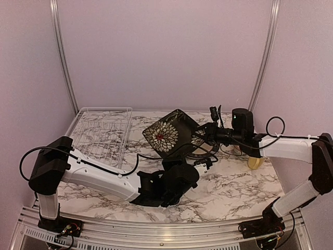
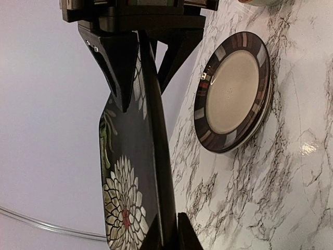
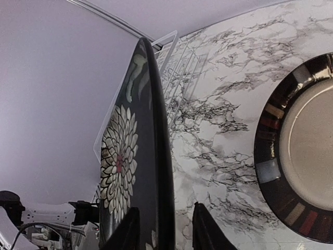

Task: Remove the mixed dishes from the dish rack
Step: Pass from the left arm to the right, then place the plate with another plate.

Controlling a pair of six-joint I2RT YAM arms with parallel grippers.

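A square black plate with a white floral medallion (image 1: 167, 134) is held on edge above the table, right of the dish rack (image 1: 101, 133). My left gripper (image 1: 176, 158) is shut on its lower edge; in the left wrist view (image 2: 170, 221) both fingers press the plate (image 2: 130, 172). My right gripper (image 1: 202, 133) is open and straddles the plate's right side. In the right wrist view (image 3: 165, 208) the plate (image 3: 132, 156) stands between the fingers, with a gap to the right finger (image 3: 204, 229). The yellow mug (image 1: 255, 163) stands on the table at the right.
A round plate with a brown striped rim (image 1: 207, 151) lies flat on the marble table under the held plate; it also shows in the left wrist view (image 2: 231, 91) and the right wrist view (image 3: 302, 156). The wire rack (image 3: 179, 57) looks empty. Walls close the back and sides.
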